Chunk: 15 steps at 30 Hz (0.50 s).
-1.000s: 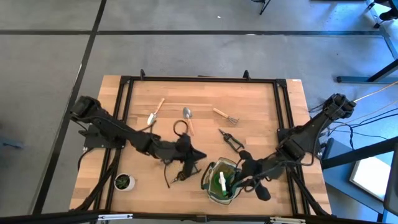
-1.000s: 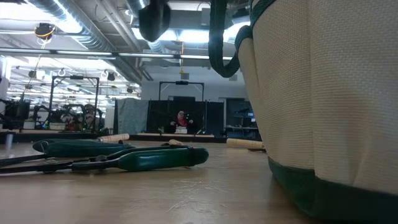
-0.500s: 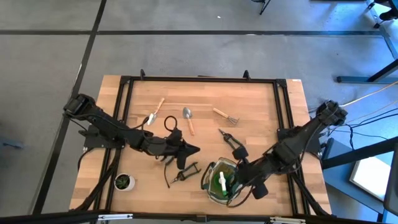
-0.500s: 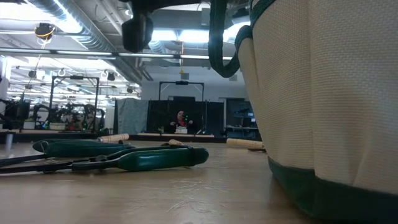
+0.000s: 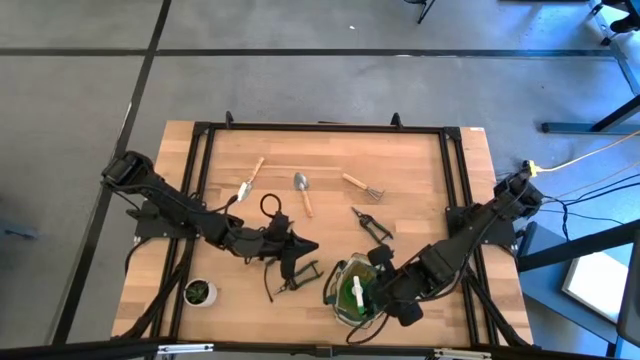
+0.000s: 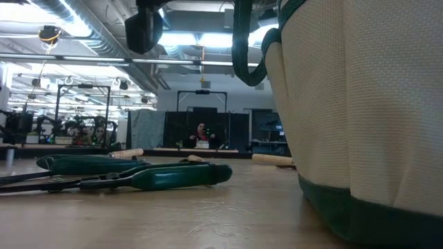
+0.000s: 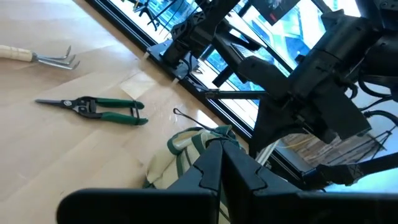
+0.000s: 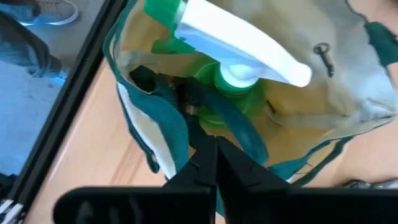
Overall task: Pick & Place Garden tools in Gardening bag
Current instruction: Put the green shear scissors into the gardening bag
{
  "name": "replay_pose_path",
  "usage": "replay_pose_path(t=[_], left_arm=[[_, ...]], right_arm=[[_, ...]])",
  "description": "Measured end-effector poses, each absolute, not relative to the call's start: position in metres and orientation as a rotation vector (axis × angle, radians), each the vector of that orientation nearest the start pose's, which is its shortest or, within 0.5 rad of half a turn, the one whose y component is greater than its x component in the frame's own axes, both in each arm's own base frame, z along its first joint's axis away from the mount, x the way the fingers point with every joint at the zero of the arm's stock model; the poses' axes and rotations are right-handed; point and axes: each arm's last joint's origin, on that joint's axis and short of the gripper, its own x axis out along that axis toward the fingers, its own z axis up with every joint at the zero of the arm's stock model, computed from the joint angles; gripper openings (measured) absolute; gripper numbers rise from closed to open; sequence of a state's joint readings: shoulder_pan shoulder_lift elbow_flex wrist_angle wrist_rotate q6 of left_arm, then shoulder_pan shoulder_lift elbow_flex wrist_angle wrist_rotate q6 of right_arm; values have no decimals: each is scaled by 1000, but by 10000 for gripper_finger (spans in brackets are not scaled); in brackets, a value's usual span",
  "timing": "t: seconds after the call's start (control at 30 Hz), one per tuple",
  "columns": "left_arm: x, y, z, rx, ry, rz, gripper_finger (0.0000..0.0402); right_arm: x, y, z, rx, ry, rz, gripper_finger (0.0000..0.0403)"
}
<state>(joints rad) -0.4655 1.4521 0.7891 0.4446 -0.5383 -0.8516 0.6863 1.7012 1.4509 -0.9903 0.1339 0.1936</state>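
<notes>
The gardening bag (image 5: 350,295) stands open near the table's front edge, with the green spray bottle (image 8: 230,37) with its white trigger upright inside. My right gripper (image 8: 211,149) is shut, pointing steeply down over the bag's mouth, beside a teal handle strap (image 8: 239,127). My left gripper (image 5: 303,246) is shut on nothing, left of the bag, above dark shears (image 5: 291,281). Green-handled shears (image 7: 102,110), two trowels (image 5: 250,180) (image 5: 303,192) and a fork (image 5: 361,186) lie on the table. My right gripper's shut fingertips (image 8: 208,144) sit right at the teal handle strap over the bag's mouth. I cannot tell whether they touch it or have any of it between them.
A small potted plant (image 5: 199,292) stands at the front left corner. A black metal frame (image 5: 320,128) runs round the table's edges. The bag's pale wall (image 6: 360,117) fills the low view's right side.
My right gripper has come down lower and tipped steeply down over the bag's mouth. My left gripper has drawn back a little toward the table's left edge. The tools and the bag have stayed put.
</notes>
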Motion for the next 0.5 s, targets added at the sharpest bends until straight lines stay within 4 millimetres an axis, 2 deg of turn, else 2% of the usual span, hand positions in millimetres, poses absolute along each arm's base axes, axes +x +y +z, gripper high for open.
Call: replay_pose_path(t=[0.5], left_arm=[[281,-130,242,-740,153,140,3]], right_arm=[[263,209,271,-344,1187,301,1]])
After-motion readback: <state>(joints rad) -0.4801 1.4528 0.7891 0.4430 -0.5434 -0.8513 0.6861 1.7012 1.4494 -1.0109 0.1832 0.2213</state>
